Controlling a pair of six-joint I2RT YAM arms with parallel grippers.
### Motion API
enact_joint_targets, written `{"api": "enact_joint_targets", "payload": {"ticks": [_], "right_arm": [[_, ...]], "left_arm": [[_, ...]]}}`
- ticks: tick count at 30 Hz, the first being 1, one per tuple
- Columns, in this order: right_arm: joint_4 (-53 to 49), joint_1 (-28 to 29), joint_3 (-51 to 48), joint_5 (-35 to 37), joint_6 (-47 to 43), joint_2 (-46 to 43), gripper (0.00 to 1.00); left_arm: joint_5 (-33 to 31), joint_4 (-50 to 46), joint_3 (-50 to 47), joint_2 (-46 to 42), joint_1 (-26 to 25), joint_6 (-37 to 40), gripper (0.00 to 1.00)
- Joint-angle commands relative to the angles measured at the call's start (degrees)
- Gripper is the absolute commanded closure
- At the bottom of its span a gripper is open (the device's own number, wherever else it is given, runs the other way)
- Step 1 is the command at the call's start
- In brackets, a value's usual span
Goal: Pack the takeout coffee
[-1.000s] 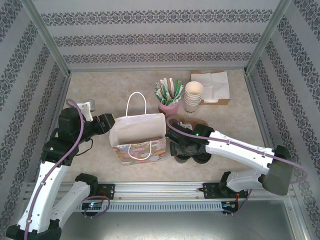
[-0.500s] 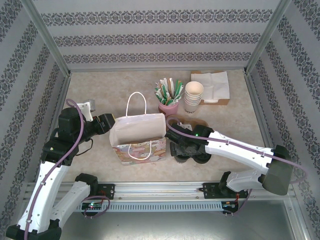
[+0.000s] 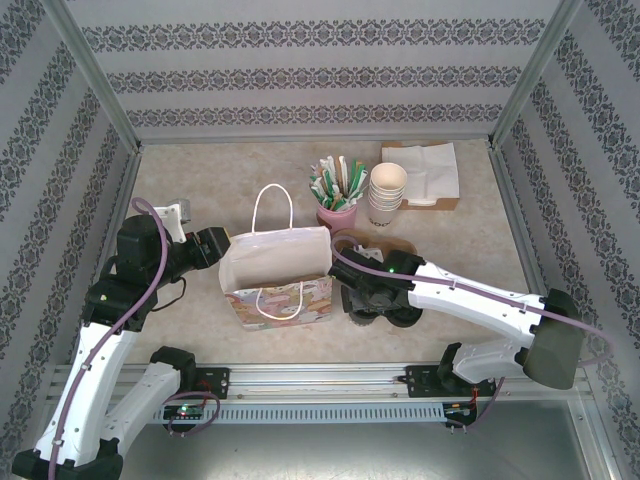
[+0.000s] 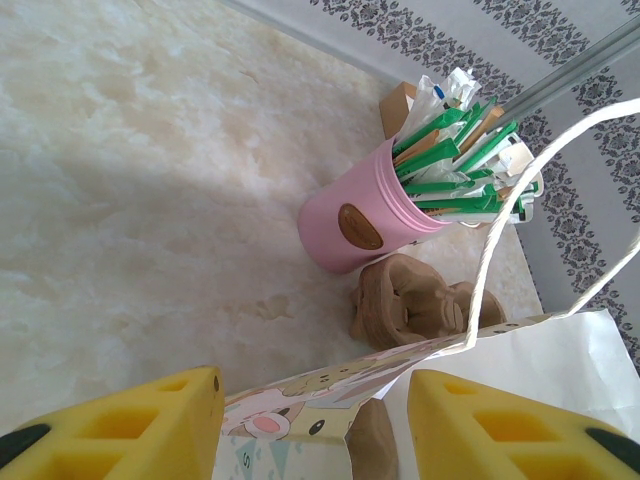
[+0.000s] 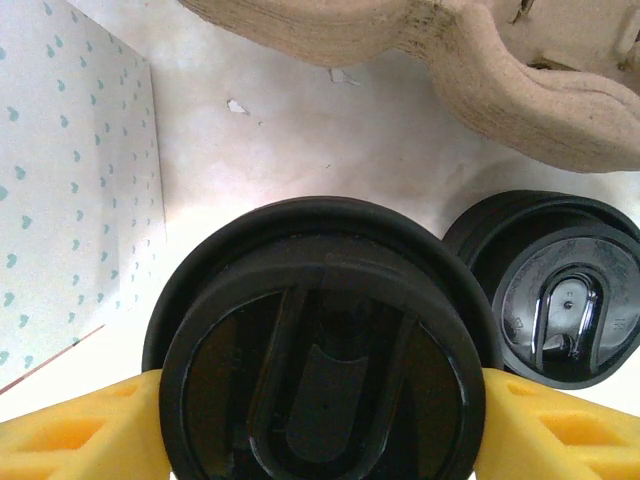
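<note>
The takeout coffee (image 5: 320, 350) shows its round black lid from above; the cup under it is hidden. My right gripper (image 5: 320, 430) straddles it, yellow fingers (image 5: 70, 430) tucked under the lid's rim on both sides, closing on it. In the top view that gripper (image 3: 368, 300) sits low, just right of the paper bag (image 3: 275, 270). The bag stands open with white handles. My left gripper (image 4: 315, 430) is open at the bag's left end (image 3: 222, 248), one finger on each side of the bag's patterned rim (image 4: 330, 395) without touching it.
A second black-lidded cup (image 5: 560, 290) stands close on the right. A brown cardboard carrier (image 5: 500, 60) lies just behind. Further back are a pink cup of stirrers (image 3: 338, 200), stacked lidless cups (image 3: 388, 195) and napkins (image 3: 425, 170).
The right gripper's fingers are closing in on the lidded cup. Both arms and the bag stay where they were.
</note>
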Motion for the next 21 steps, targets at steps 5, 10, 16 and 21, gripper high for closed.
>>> {"api": "enact_joint_targets", "payload": {"ticks": [5, 10, 16, 21], "right_arm": [[-1.2, 0.5, 1.0, 3.6, -6.5, -4.1, 0.36], [-1.4, 0.4, 3.3, 3.5, -13.9, -8.7, 0.36], [-2.3, 0.2, 5.1, 6.9, -22.6, -17.8, 0.43], [-1.2, 0.1, 8.0, 7.3, -31.5, -24.5, 0.43]], "left_arm": [[0.5, -0.5, -0.2, -0.8, -0.2, -0.4, 0.48], [1.0, -0.4, 0.4, -0.5, -0.2, 0.1, 0.48], [1.6, -0.7, 1.5, -0.6, -0.3, 1.3, 0.48], [1.9, -0.8, 2.1, -0.4, -0.2, 1.5, 0.48]]}}
